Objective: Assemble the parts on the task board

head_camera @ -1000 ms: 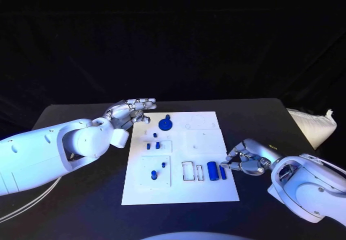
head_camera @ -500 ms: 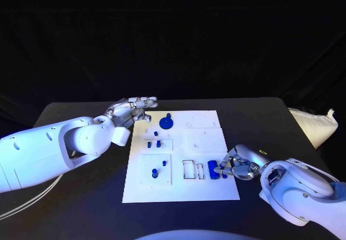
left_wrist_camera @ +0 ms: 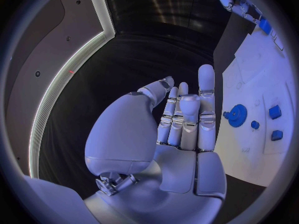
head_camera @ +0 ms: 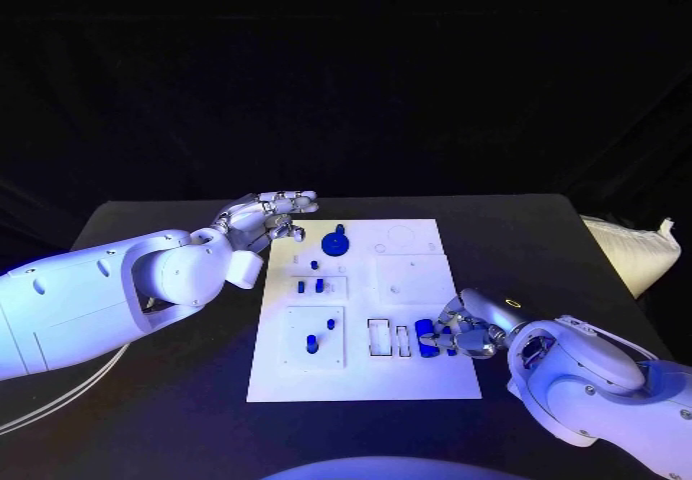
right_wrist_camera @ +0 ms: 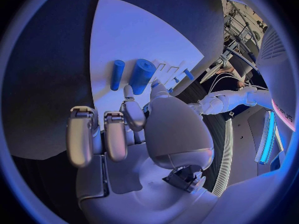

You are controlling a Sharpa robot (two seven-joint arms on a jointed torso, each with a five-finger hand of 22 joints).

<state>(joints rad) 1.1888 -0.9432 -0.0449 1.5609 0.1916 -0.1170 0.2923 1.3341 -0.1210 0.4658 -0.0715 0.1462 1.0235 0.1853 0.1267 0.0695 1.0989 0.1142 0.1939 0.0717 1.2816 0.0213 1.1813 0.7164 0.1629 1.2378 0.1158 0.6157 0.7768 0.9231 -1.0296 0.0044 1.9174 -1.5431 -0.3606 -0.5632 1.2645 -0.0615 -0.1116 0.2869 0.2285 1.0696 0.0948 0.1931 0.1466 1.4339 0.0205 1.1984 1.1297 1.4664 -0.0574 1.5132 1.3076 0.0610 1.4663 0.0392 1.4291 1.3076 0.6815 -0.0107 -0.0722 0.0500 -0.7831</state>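
The left hand (head_camera: 267,216) holds nothing, fingers straight and slightly apart beside the task board (head_camera: 411,385) just short of the blue gear (head_camera: 335,244), while the right hand (head_camera: 469,330), fingers curled, reaches toward the blue cylinder (head_camera: 427,338) just beyond its fingertips (right_wrist_camera: 127,91).

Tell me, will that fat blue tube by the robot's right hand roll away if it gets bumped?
Probably. The fat blue cylinder looks round and lies on its side on the flat task board, so a sideways nudge could roll it. It looks solid and stiff, not floppy. The right hand is close beside it; I can't tell whether they touch.
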